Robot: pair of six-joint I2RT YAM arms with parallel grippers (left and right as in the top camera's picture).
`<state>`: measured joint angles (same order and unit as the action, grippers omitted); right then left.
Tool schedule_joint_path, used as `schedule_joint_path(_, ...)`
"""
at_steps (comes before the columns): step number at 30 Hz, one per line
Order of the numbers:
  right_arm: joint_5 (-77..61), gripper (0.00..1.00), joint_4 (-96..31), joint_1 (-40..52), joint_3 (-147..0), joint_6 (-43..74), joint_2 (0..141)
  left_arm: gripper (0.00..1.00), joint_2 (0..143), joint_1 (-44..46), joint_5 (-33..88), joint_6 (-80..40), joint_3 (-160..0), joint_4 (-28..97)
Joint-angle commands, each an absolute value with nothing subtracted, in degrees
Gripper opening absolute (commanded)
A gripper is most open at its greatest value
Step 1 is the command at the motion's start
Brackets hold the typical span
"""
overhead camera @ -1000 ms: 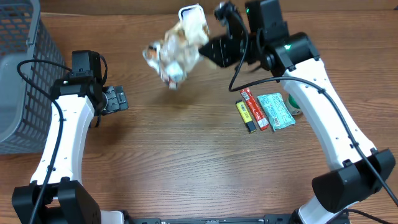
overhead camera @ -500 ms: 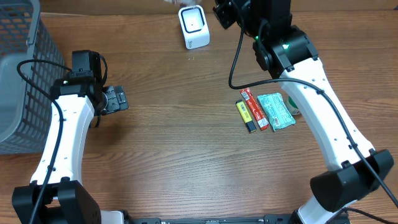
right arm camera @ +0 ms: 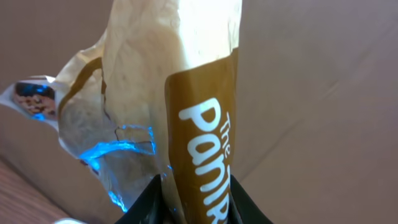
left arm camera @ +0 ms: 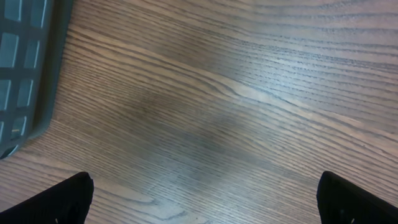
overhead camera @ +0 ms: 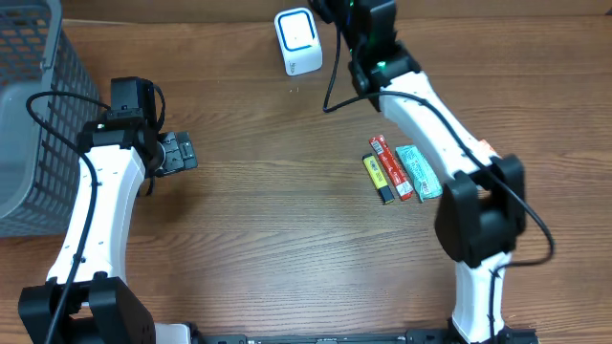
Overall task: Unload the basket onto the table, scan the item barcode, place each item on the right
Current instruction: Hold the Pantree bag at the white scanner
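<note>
We see the left gripper point(overhead camera: 178, 153) over the table point(overhead camera: 268, 258), with the basket point(overhead camera: 29, 105) to its left, at the table's left edge. The scanner point(overhead camera: 297, 40) stands on the table, ahead and to the right of that gripper, at the far edge. It is close by the right gripper point(right arm camera: 196, 200), on its left. The snack packet point(right arm camera: 174, 93) sits between this gripper's jaws and rises straight ahead of it. Three small packs point(overhead camera: 397, 172) lie side by side on the table, back from the right gripper toward the robot's base and to its right.
</note>
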<state>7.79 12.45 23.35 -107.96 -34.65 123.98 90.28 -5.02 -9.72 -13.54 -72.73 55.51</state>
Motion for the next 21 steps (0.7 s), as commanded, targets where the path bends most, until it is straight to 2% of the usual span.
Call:
schedule_joint_path(1,9.93,0.04,15.09,23.73,-109.12,-35.00,127.35,1.00,90.65,-5.23,-10.28,-13.76,-73.06,55.42)
schedule_joint_path(10,13.69,0.04,17.96,23.73,-109.12,-35.00,135.22,1.00,90.65,-5.23,-10.28,-13.76,-73.06,55.42)
schedule_joint_path(21,17.34,0.04,15.88,25.85,-109.12,-35.05,135.63,1.00,90.65,-5.23,-10.28,-13.76,-73.06,55.42)
